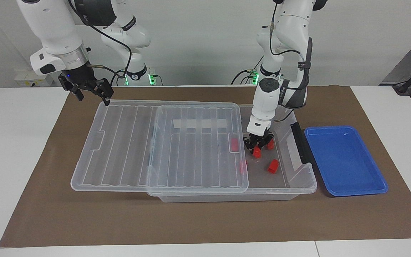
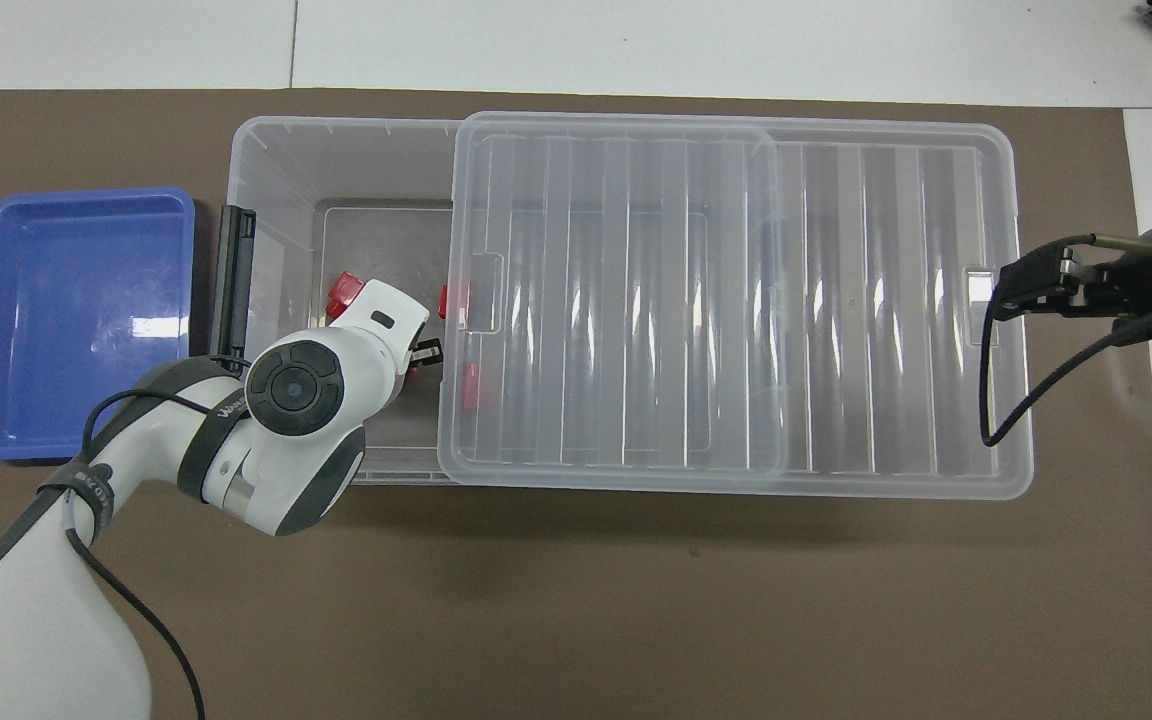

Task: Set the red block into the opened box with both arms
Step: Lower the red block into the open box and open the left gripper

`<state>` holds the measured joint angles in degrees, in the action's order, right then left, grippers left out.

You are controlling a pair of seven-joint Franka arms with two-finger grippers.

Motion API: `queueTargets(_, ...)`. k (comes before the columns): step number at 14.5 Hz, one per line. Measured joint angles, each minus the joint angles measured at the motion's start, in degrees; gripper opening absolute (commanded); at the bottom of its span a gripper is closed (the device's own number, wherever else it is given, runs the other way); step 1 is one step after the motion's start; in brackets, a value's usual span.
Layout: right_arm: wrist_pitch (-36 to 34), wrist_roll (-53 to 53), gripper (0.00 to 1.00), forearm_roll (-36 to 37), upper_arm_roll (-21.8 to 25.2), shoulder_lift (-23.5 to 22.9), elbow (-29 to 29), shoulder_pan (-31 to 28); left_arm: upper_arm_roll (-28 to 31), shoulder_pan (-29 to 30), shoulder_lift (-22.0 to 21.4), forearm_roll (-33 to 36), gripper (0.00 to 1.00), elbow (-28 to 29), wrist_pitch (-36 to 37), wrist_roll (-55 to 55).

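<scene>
My left gripper [image 1: 257, 149] reaches down into the uncovered end of the clear box [image 1: 298, 187], shut on a red block [image 1: 257, 153] low inside it. In the overhead view the left gripper [image 2: 418, 356] is mostly hidden under its own wrist. Two more red blocks [image 1: 273, 166] [image 1: 270, 144] lie loose on the box floor beside it. Others [image 1: 234, 144] show through the clear lid [image 1: 155, 142]. My right gripper [image 1: 92, 93] hangs open over the lid's corner at the right arm's end, holding nothing.
The ribbed lid [image 2: 736, 300] is slid toward the right arm's end, overhanging the box [image 2: 266, 150]. A dark latch [image 1: 300, 142] sits on the box's wall at the left arm's end. Beside that wall lies a shallow blue tray [image 1: 344, 160] on the brown mat.
</scene>
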<state>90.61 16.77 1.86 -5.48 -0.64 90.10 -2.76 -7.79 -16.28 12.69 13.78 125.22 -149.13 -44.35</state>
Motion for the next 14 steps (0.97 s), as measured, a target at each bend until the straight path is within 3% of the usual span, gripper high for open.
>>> queueTargets(6,4.5,0.0,0.98,0.0,0.1,0.2,2.4,-2.7,0.0,0.0,-0.1,3.3,0.00,0.3,0.0,-0.5)
queueTargets(7,5.7,-0.3,0.95,0.0,0.1,0.3,3.2,-3.4,0.0,0.0,-0.1,3.3,0.10,0.3,0.0,-0.5)
queueTargets(9,9.3,-2.2,0.87,0.0,0.2,0.3,5.3,-5.0,0.0,0.0,-0.1,3.3,0.49,0.3,0.0,-0.5)
queueTargets(10,11.2,-3.0,0.85,0.0,0.2,0.3,6.5,-5.8,0.0,0.0,-0.1,3.3,0.56,0.3,0.0,-0.5)
queueTargets(12,14.7,-3.8,0.68,0.0,0.3,0.3,9.2,-7.1,0.1,0.0,0.0,3.3,0.56,0.7,0.0,-0.5)
queueTargets(13,15.8,-3.8,0.53,0.0,0.3,0.2,10.2,-7.6,0.2,0.0,0.0,3.3,0.56,0.9,0.0,-0.5)
queueTargets(14,16.5,-4.0,0.28,0.0,0.3,0.2,10.9,-8.0,0.2,0.0,0.0,3.3,0.56,1.1,-0.1,-0.5)
